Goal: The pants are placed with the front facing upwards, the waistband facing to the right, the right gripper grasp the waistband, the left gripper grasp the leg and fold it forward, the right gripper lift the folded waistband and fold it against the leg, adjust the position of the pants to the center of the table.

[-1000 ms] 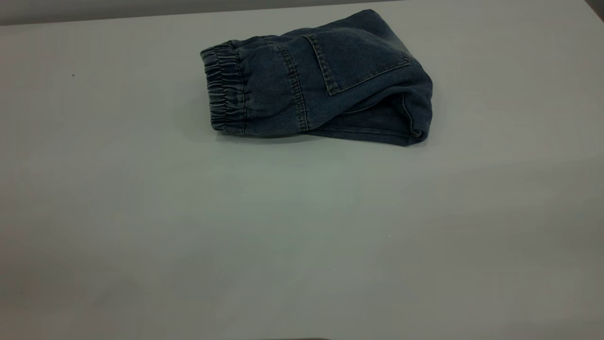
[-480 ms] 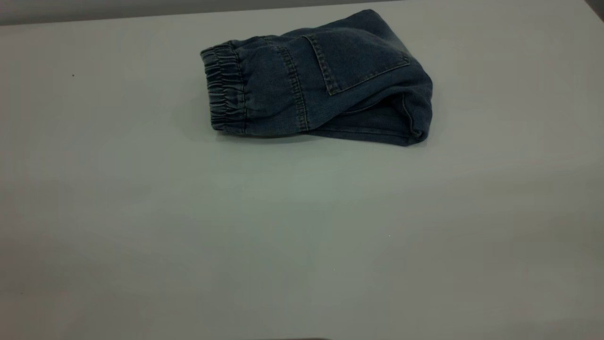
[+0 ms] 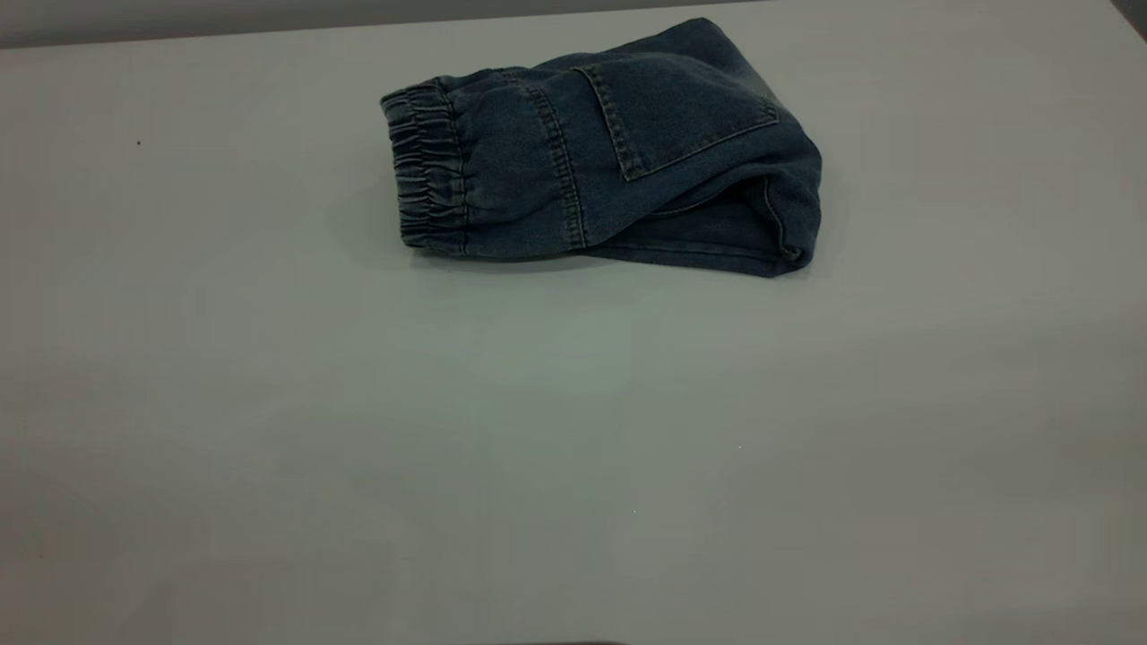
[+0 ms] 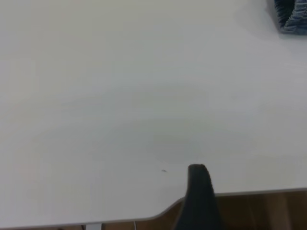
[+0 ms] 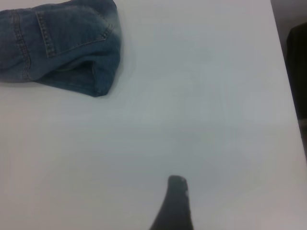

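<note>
The pants (image 3: 609, 152) lie folded into a compact bundle on the far middle of the table (image 3: 573, 430), a back pocket facing up. Their waistband (image 3: 430, 179) forms the bundle's left end in the exterior view, and the fold is at its right end. Neither gripper shows in the exterior view. In the left wrist view my left gripper (image 4: 197, 172) shows only as a black tip over the table's near edge, with a corner of the pants (image 4: 290, 17) far off. My right gripper (image 5: 176, 184) shows likewise as a black tip over bare table, well apart from the pants (image 5: 62, 43).
The table's far edge (image 3: 179, 31) runs just behind the pants. In the left wrist view the table's edge and a brown floor (image 4: 259, 211) lie below the gripper. A dark object (image 5: 297, 67) stands beyond the table's side edge in the right wrist view.
</note>
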Available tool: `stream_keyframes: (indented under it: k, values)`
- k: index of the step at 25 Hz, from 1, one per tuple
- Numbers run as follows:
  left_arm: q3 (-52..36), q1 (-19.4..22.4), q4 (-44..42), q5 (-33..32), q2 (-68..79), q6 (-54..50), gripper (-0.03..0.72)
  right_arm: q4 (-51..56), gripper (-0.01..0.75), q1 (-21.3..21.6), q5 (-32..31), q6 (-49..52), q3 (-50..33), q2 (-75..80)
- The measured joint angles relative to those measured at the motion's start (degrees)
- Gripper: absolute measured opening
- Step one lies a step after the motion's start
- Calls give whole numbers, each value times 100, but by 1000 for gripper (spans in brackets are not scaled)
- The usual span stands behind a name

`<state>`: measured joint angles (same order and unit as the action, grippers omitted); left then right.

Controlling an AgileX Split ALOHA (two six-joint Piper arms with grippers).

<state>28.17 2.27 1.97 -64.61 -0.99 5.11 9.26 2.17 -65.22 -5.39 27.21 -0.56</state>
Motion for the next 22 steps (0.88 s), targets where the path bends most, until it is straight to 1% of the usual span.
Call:
stream_keyframes:
  k: [13,18,22]
  values:
    - [0,1,0,0,0,12,496,-102,568,0,0,26,0,0]
    - [0,1,0,0,0,7,496,-767,568,0,3,780,0,0]
    - [0,1,0,0,0,7,496,-814,568,0,7,847,0,0]
